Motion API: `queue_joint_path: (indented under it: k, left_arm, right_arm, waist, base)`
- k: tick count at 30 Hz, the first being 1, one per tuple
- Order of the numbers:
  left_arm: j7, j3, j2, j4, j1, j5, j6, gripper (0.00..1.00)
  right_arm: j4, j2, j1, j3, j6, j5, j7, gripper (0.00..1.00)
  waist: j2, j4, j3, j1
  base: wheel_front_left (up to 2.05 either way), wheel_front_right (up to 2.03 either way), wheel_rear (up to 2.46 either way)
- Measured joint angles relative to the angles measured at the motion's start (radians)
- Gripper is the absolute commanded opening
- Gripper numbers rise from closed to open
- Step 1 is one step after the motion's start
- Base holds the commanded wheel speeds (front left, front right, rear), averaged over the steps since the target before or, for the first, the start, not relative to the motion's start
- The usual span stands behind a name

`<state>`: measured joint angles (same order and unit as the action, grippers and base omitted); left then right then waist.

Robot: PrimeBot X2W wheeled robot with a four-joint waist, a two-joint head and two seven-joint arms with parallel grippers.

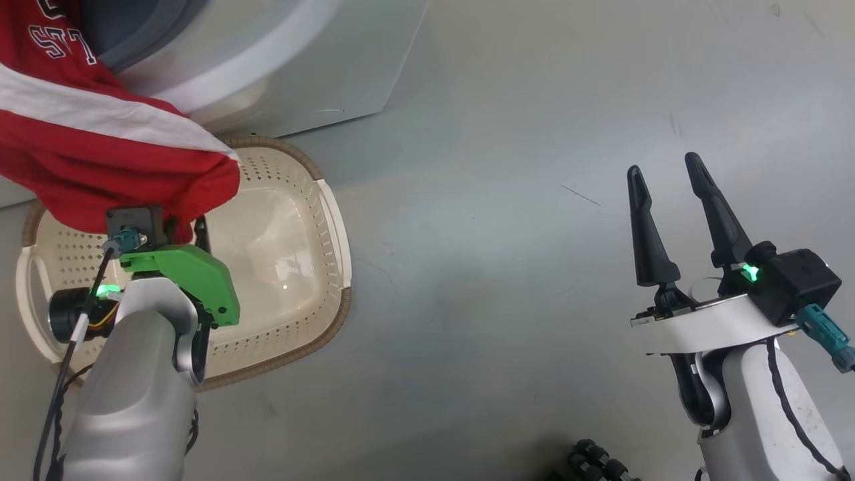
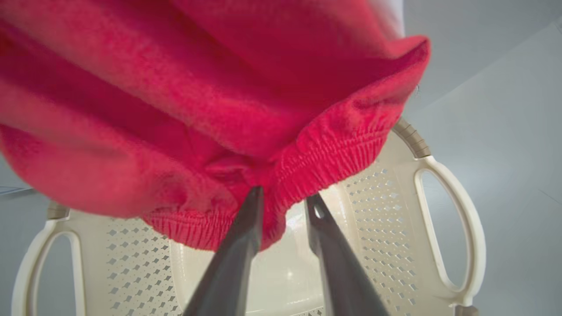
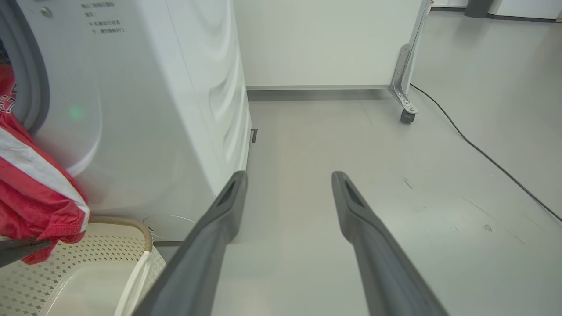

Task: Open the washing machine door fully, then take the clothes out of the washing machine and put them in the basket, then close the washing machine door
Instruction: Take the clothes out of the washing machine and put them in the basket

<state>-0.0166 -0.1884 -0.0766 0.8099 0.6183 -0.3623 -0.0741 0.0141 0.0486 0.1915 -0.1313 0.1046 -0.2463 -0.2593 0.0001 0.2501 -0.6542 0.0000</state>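
The clothes (image 1: 100,153), red with a broad white stripe and white-edged lettering, were draped out of the drum opening of the washing machine (image 1: 320,73) at the far left and hung down over the far side of the basket (image 1: 337,227). Their gathered elastic hem was coming loose between the parting fingers of the left hand (image 2: 285,195), above the basket's bowl. The cream, perforated basket, brown-rimmed with white side handles, was set on the floor (image 1: 534,267) just in front of the white machine.

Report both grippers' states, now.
Left gripper: partly open and opening, letting go of the clothes, above the basket.
Right gripper: open, holding nothing.
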Motion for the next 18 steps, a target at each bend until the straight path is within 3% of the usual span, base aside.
queue_joint_path:
  k: [13,18]
  left_arm:
    - [-0.086,0.016,0.004,0.098,0.033,-0.016,0.002,1.00]
    - [-0.151,0.017,0.011,0.118,0.032,-0.022,0.025,1.00]
  right_arm:
    - [0.027,-0.003,0.022,0.007,0.007,-0.005,0.000,1.00]
    - [0.040,-0.003,0.022,0.016,0.007,-0.006,0.000,1.00]
  waist:
    - [0.0000,-0.004,0.010,0.0000]
    - [0.0000,-0.012,0.036,0.0000]
  base:
    - [0.00,0.00,0.00]
    - [0.00,0.00,0.00]
